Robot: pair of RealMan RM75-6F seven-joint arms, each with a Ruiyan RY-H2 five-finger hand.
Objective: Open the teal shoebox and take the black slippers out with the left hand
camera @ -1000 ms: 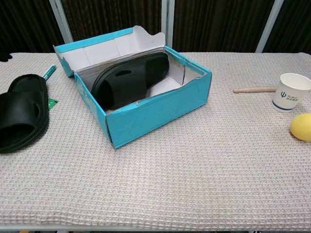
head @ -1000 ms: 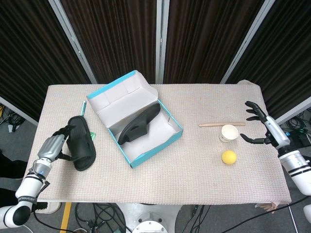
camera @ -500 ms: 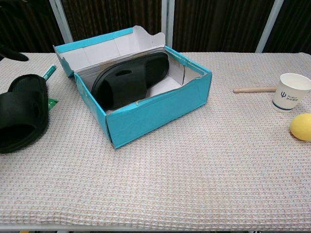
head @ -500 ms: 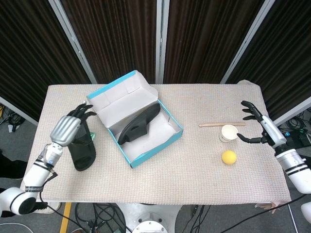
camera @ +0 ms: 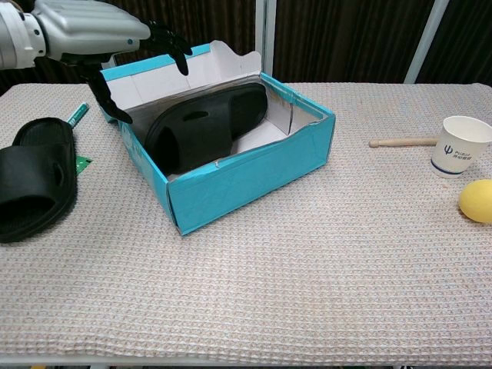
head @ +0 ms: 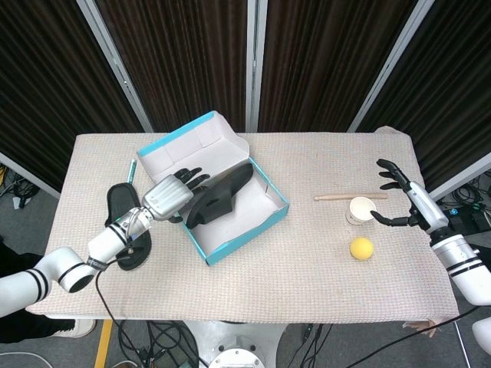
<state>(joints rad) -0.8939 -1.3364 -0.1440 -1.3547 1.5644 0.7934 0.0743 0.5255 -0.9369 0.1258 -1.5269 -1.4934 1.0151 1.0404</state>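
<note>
The teal shoebox [head: 245, 234] [camera: 254, 169] stands open at the table's left middle, its lid flap up at the back. One black slipper [head: 222, 195] [camera: 204, 123] leans inside it. A second black slipper [head: 123, 207] [camera: 34, 181] lies on the table left of the box. My left hand [head: 170, 193] [camera: 92, 38] hovers over the box's left end, fingers spread, holding nothing. My right hand [head: 399, 201] is open at the far right, next to the paper cup, and shows only in the head view.
A white paper cup [head: 360, 209] [camera: 460, 144], a wooden stick [head: 349, 197] [camera: 401, 142] and a yellow ball [head: 361, 248] [camera: 477, 201] sit on the right. A green pen [head: 131, 172] [camera: 77, 115] lies beyond the loose slipper.
My left hand has left the slipper on the table and moved right, over the open box. The right hand has drifted slightly toward the cup.
</note>
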